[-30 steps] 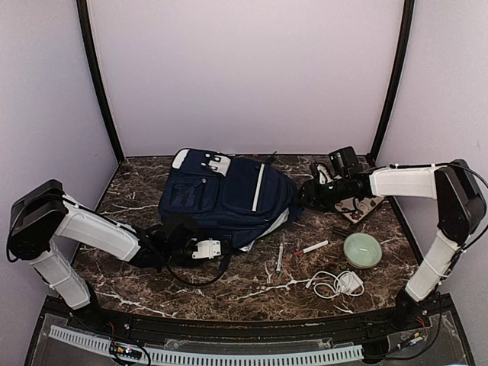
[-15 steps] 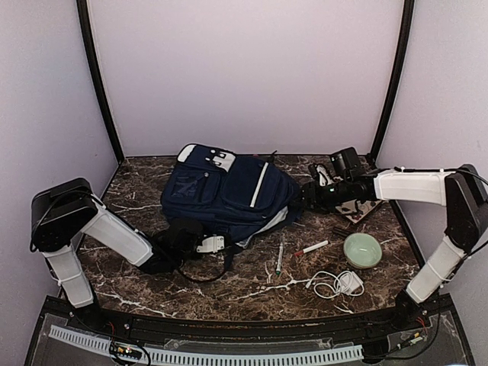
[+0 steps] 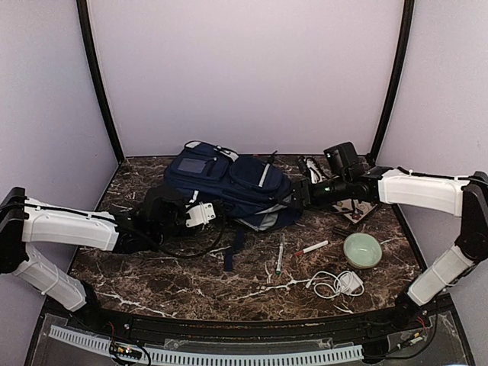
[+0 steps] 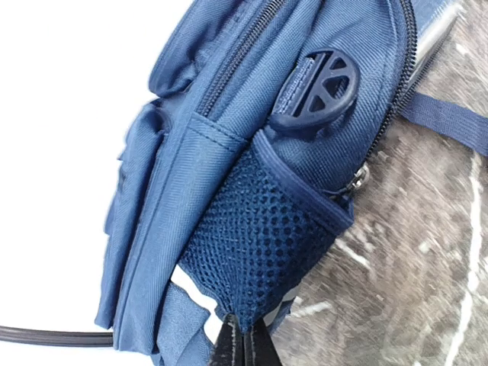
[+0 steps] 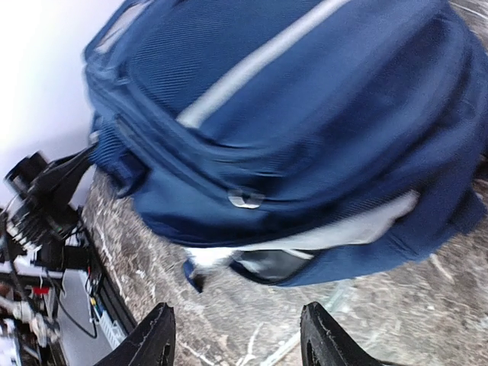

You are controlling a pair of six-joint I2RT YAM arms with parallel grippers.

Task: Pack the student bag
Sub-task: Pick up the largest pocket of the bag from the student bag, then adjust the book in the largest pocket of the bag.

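Student bag (image 3: 229, 183) lay at upper centre of the overhead frame on the marbled table (image 3: 191, 282), long axis running left to right between the two arms. Left gripper (image 4: 242, 345), at the bag's left end, was pinched together on the seam under the mesh pocket (image 4: 263, 236). Right gripper (image 5: 236, 320), jaws apart, faced the right end without holding it.

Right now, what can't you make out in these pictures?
- The student bag: whether it is open or zipped is unclear, since the right wrist view is motion-blurred.
- Flat board, far right corner: mostly hidden by the right arm, top view.
- Thin sticks beside the green bowl: too small to name, top view.
- Left hand: only fingertips shut on the bag's edge show; the rest is cut off at the bottom, left wrist view.
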